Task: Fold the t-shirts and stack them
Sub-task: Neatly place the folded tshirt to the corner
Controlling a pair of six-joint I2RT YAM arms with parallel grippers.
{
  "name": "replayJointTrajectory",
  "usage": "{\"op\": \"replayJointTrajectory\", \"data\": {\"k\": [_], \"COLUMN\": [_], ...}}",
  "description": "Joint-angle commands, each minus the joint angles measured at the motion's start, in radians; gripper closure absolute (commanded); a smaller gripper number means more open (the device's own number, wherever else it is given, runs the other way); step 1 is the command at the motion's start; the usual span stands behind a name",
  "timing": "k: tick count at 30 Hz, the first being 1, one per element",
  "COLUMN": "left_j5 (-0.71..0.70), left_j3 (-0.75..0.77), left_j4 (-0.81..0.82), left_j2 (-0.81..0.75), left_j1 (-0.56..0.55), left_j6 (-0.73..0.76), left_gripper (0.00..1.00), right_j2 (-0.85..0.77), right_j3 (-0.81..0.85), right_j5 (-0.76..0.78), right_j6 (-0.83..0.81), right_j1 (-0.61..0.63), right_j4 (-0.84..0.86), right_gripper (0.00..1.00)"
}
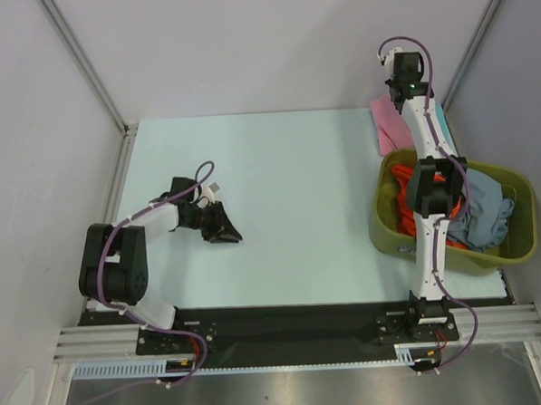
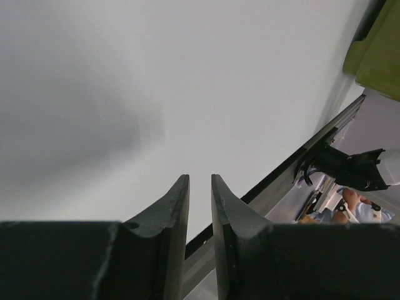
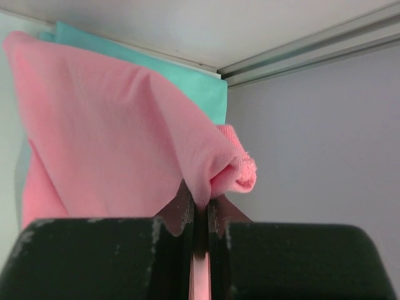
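Right gripper (image 3: 200,209) clenches pink t-shirt (image 3: 112,125) edge beyond the basket (image 1: 520,255), evidently stacking it on teal t-shirt (image 3: 190,81). Left gripper (image 2: 200,187) sits left of basket, narrowly parted, empty.

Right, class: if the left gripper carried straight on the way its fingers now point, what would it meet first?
Probably the bare table: the left gripper slants down at it, with nothing lying between. Depth is unclear.

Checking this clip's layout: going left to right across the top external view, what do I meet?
Left gripper with black jaws → orange-red cloth t-shirt → grey-blue cloth t-shirt, both in the olive-green plastic basket.
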Motion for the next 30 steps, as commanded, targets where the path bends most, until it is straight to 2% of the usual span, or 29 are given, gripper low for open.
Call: {"op": "replayJointTrajectory", "data": {"k": [1, 17, 20, 23, 24, 26, 27, 29, 30], "left_j5": [-0.011, -0.061, -0.069, -0.080, -0.081, -0.078, -0.075, -0.066, -0.055], "left_j3": [0.045, 0.128, 0.138, 0.151, 0.154, 0.163, 0.167, 0.183, 0.187], "left_j4": [-0.009, -0.082, -0.101, -0.120, -0.122, -0.130, -0.128, -0.118, -0.113], "left_j2": [0.016, 0.084, 0.088, 0.082, 0.079, 0.070, 0.061, 0.049, 0.036], "left_j1": [0.013, 0.013, 0.013, 0.013, 0.013, 0.013, 0.011, 0.011, 0.011], "left_j6": [0.029, 0.029, 0.027, 0.029, 0.030, 0.021, 0.017, 0.001, -0.003], "left_gripper": [0.74, 0.73, 0.73, 0.72, 0.72, 0.72, 0.72, 0.72, 0.71], "right_j2": [0.028, 0.255, 0.296, 0.295, 0.283, 0.244, 0.203, 0.155, 0.108], "right_j3": [0.086, 0.132, 0.141, 0.160, 0.166, 0.169, 0.168, 0.149, 0.140], "right_j5": [-0.004, -0.001, 0.077, 0.154, 0.153, 0.168, 0.194, 0.191, 0.171], "right_j6": [-0.008, 0.040, 0.050, 0.076, 0.081, 0.076, 0.064, 0.063, 0.056], "right_j1": [-0.029, -0.123, -0.135, -0.146, -0.138, -0.118, -0.092, -0.071, -0.057], "right_j4": [0.123, 0.371, 0.446, 0.497, 0.491, 0.488, 0.488, 0.474, 0.460], "right_gripper": [1.00, 1.00, 0.99, 0.51, 0.42, 0.29, 0.17, 0.03, 0.00]}}
